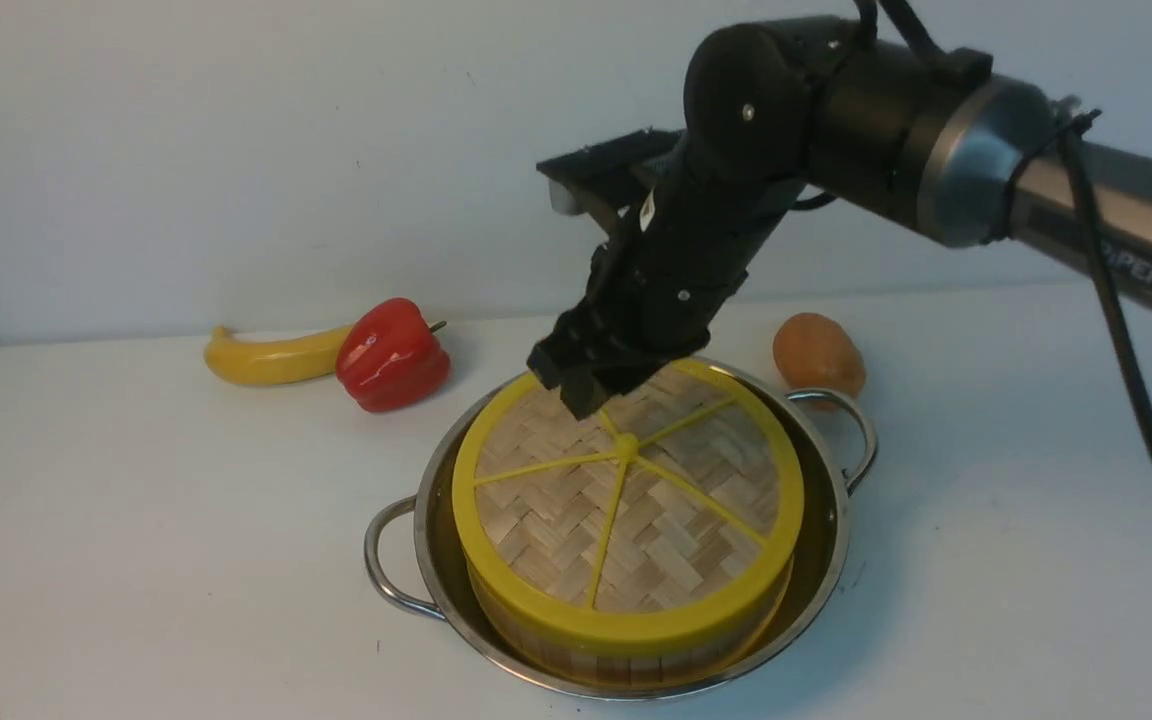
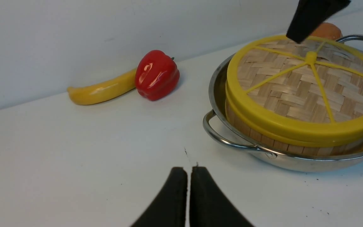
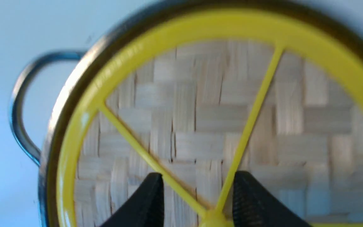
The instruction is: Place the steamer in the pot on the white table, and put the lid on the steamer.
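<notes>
A plain pale wall backs the white table [image 1: 136, 520]. Over the pot [image 1: 826, 560], the right gripper [image 3: 197, 189] hangs just above the lid [image 1: 636, 500], its jaws parted with a gap on either side of the lid's yellow centre knob [image 1: 626, 447] and gripping nothing. The lid lies flat on the steamer [image 1: 626, 655], and the steamer sits inside the pot, its slatted wall showing below the lid's yellow rim. The left gripper [image 2: 188, 176] is well above the table on the near left side of the pot, jaws pressed together and empty. Beyond the pot to the left a red pepper [image 1: 391, 355] touches a banana [image 1: 271, 358]; just behind the pot's right handle [image 1: 851, 425] lies an orange-brown round fruit [image 1: 816, 352].
</notes>
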